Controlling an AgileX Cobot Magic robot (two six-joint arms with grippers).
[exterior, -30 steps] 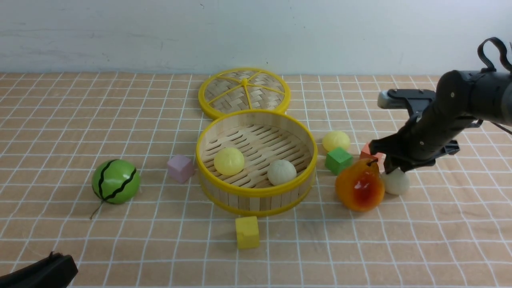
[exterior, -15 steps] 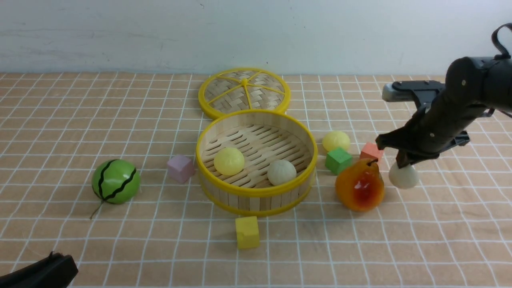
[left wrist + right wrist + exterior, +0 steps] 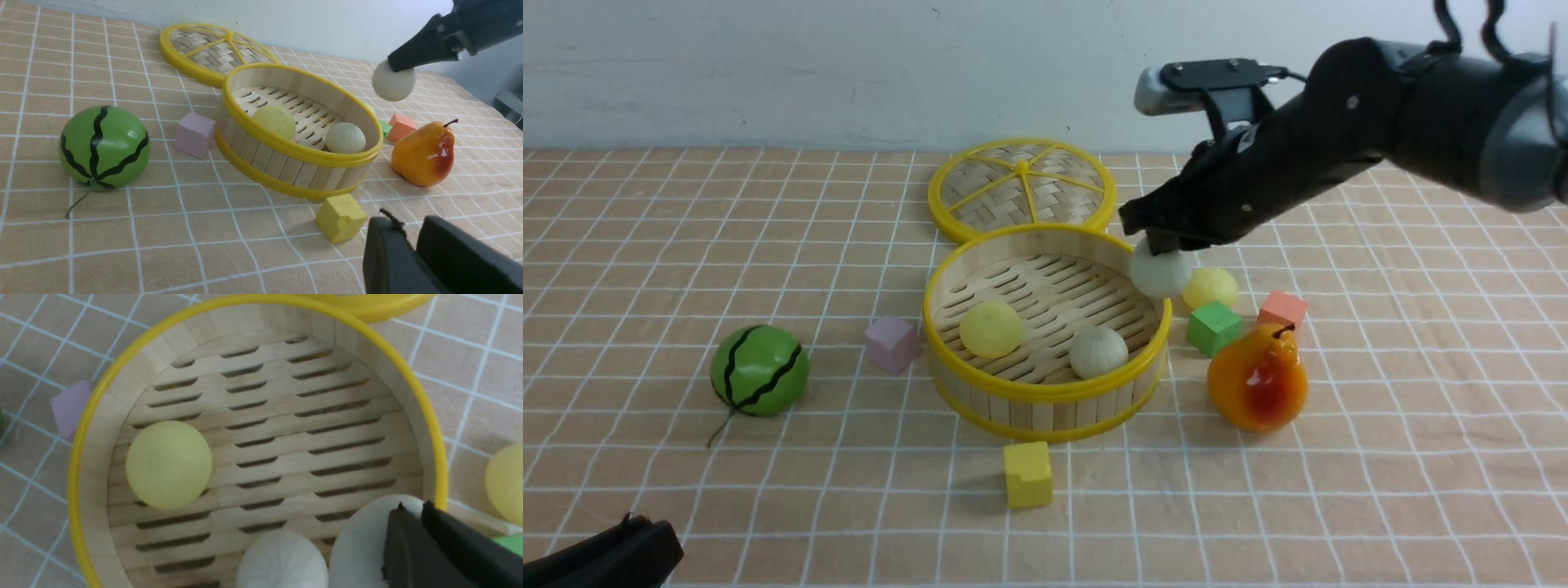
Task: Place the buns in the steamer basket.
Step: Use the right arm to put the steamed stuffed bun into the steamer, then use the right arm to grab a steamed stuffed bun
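My right gripper [image 3: 1164,245] pinches a white bun [image 3: 1161,275] over the steamer basket [image 3: 1045,412] rim, a yellow bun [image 3: 1213,287] just beside it.

The right arm [image 3: 1339,139] stretches over the steamer basket [image 3: 1045,392] at its right rim, right gripper [image 3: 1164,245] pointing down, clamped on an off-white bun [image 3: 1160,275]. The left gripper [image 3: 412,249] hovers above the table, well apart from the basket, fingers together.

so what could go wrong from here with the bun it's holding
The held bun hangs about over the right rim of the basket; released now, it might hit the rim and roll out. The right gripper pinches only its top, so it could slip early.
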